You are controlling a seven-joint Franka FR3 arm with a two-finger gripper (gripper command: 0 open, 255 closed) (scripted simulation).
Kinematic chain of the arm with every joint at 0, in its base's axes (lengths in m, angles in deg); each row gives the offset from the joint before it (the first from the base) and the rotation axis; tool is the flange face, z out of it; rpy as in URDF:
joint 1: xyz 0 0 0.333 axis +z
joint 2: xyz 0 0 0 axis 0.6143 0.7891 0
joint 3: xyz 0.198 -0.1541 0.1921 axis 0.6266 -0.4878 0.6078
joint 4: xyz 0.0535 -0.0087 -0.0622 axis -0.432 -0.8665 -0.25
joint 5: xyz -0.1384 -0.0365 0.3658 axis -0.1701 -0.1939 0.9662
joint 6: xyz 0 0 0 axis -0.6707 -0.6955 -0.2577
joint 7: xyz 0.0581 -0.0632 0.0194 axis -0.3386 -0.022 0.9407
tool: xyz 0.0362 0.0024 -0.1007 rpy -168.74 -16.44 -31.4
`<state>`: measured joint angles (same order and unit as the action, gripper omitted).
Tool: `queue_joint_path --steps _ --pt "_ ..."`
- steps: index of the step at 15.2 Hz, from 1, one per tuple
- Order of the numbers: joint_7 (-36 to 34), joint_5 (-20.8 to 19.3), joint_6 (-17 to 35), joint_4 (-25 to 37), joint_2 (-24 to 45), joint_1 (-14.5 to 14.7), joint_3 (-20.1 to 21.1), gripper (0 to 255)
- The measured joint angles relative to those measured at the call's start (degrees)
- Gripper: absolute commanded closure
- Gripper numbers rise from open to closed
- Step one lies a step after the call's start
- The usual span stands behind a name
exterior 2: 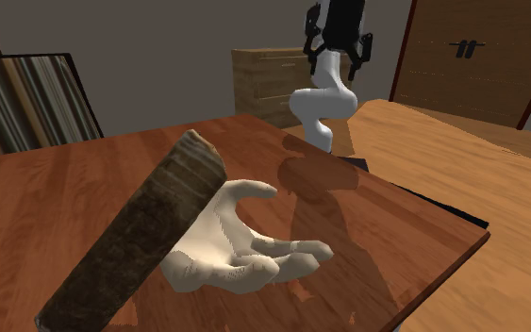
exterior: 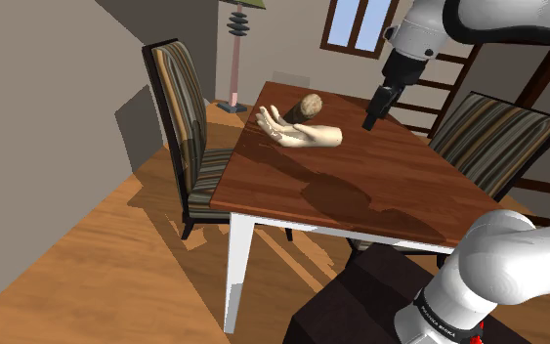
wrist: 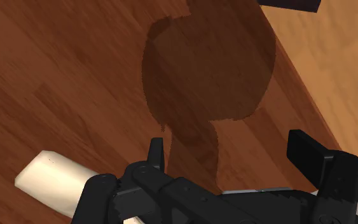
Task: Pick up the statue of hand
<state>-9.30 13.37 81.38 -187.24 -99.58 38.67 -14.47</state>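
Hand statue (exterior: pixel 302 135) lay near an edge of the surface (exterior: pixel 409 176), off to one side of wide-open, empty jaws, untouched. Arm lettering (exterior: pixel 437 319) unreadable.

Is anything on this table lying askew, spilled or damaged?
The brown cylinder is askew: it is tilted over the hand statue on the table, neither flat nor upright. Whether they touch, I cannot tell. Nothing looks spilled or broken.

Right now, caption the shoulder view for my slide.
The robot's hand hangs over the wooden table, apart from the pale hand statue and brown log.
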Motion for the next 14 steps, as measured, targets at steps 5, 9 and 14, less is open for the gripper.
queue_joint_path --steps 5,9,14 --pt "7.98 -0.76 3.3 1.19 4.37 1.13 -5.05 0" --pt "18.93 -0.66 6.9 5.07 12.05 2.93 -11.49 0" --pt "33.22 2.05 10.03 11.57 22.8 5.71 -18.83 0"
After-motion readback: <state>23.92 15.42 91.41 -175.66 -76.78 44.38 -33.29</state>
